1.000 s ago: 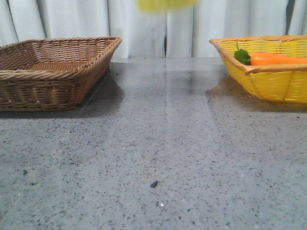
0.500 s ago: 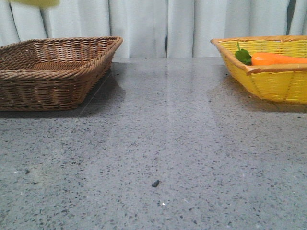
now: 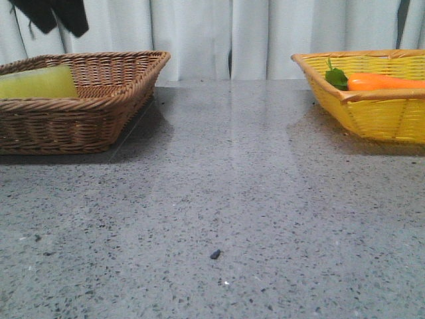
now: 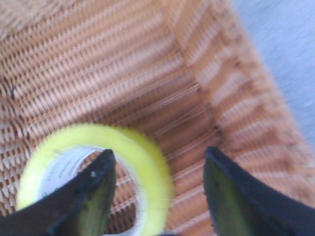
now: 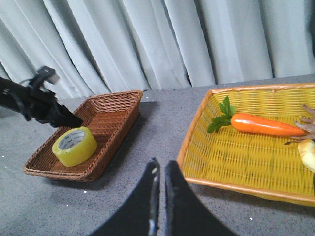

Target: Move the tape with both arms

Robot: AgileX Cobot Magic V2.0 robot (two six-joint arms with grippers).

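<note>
Yellow translucent tape roll sits in brown wicker basket, far left; left claw open above it. Right claw closed, empty. Next: retract left arm clear, judging drop done.

The tape lies in the brown basket, right tool closed.

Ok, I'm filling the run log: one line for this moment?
tape: in brown basket | left gripper: open above it | right gripper: shut, empty
</note>
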